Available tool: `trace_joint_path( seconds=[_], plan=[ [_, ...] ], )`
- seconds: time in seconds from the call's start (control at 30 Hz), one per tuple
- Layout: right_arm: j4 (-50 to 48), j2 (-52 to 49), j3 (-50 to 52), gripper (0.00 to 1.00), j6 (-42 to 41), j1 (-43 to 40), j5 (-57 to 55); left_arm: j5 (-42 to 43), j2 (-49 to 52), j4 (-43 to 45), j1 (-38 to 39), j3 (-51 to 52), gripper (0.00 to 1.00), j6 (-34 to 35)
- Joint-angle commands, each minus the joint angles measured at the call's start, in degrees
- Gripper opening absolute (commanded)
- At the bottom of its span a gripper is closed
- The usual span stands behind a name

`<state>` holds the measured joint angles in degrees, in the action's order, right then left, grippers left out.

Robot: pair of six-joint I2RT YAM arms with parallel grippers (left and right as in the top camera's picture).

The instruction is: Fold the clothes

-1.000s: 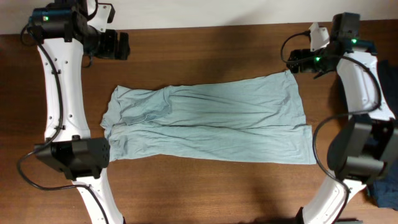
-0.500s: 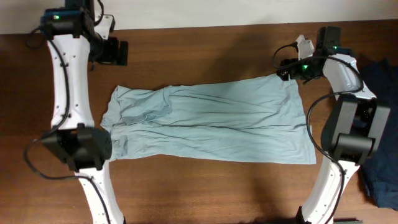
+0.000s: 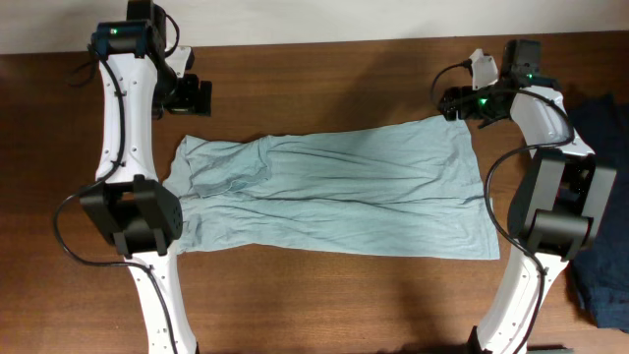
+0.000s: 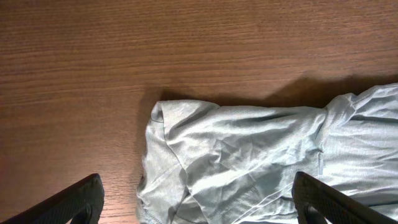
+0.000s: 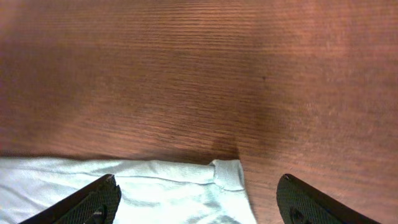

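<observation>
The clothes, a pale grey-blue T-shirt [image 3: 334, 192], lie folded into a long band across the middle of the wooden table, sleeves and collar bunched at the left end. My left gripper [image 3: 192, 97] hovers open just beyond the shirt's far left corner. In the left wrist view its gripper [image 4: 199, 208] straddles the rumpled sleeve end of the shirt [image 4: 249, 155] without touching it. My right gripper [image 3: 457, 102] is open over the far right corner. In the right wrist view that gripper [image 5: 199, 205] has the hemmed corner [image 5: 227, 175] lying between its spread fingers [image 5: 93, 200].
A dark navy garment [image 3: 601, 285] lies at the table's right edge behind the right arm. Bare wood [image 3: 324, 79] runs along the back between the two grippers, and more shows in front of the shirt [image 3: 334, 305].
The left arm has swung right and nearer, bringing its gripper close to the shirt's far left corner. The right gripper shifted left toward the far right corner, then held. The shirt has not moved.
</observation>
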<state>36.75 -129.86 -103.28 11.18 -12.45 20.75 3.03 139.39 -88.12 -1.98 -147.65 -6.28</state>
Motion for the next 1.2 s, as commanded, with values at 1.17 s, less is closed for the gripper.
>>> trace_joint_path(
  seconds=[1.17],
  plan=[
    [1.11, -5.31, -2.03, 0.79, 2.14, -4.44, 9.2, 0.81, 0.35, -1.77, 0.39, -0.35, 0.96, 0.66]
  ],
)
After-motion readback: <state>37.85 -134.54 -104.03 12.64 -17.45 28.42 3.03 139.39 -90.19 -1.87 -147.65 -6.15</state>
